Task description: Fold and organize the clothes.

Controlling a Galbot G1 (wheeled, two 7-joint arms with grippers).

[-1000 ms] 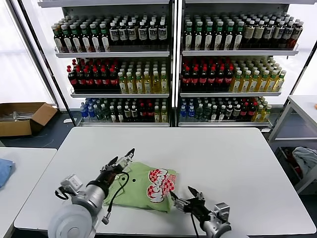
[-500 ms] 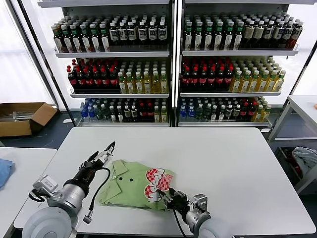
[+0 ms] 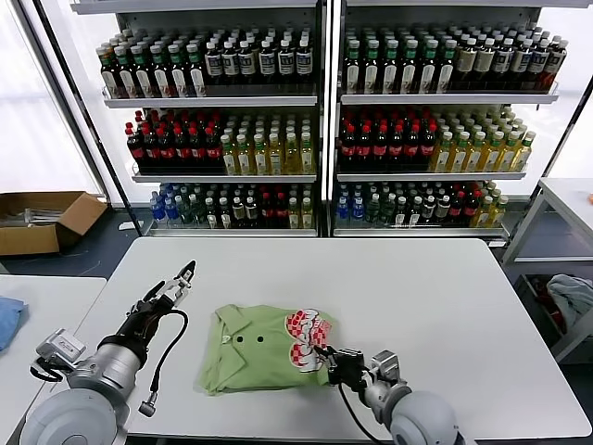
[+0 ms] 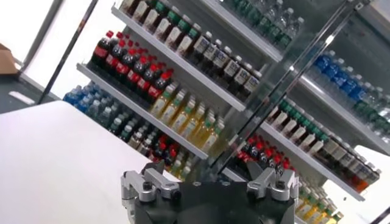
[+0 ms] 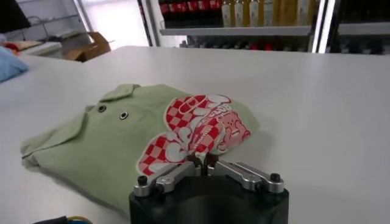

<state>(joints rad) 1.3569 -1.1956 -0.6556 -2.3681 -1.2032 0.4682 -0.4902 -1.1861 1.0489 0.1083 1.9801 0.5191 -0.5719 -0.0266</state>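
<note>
One light green shirt (image 3: 259,360) lies on the white table (image 3: 445,306), collar and buttons up, its red-and-white print (image 3: 308,336) bunched at the right side. My right gripper (image 3: 332,364) is at that edge, shut on the printed fabric; the right wrist view shows the fingertips (image 5: 202,159) pinching a fold of the shirt (image 5: 116,143). My left gripper (image 3: 182,275) is open, held above the table to the left of the shirt and apart from it. In the left wrist view its jaws (image 4: 208,179) stand wide with nothing between them, facing the shelves.
Shelves of bottles (image 3: 324,120) stand behind the table. A cardboard box (image 3: 42,218) sits on the floor at far left. A second table (image 3: 37,306) with a blue cloth (image 3: 7,320) is at left, and a cloth (image 3: 574,297) lies at far right.
My right gripper has moved in to the shirt's printed edge and shut on it. The left gripper has drawn away to the left, still open. The shirt now lies flatter, collar showing.
</note>
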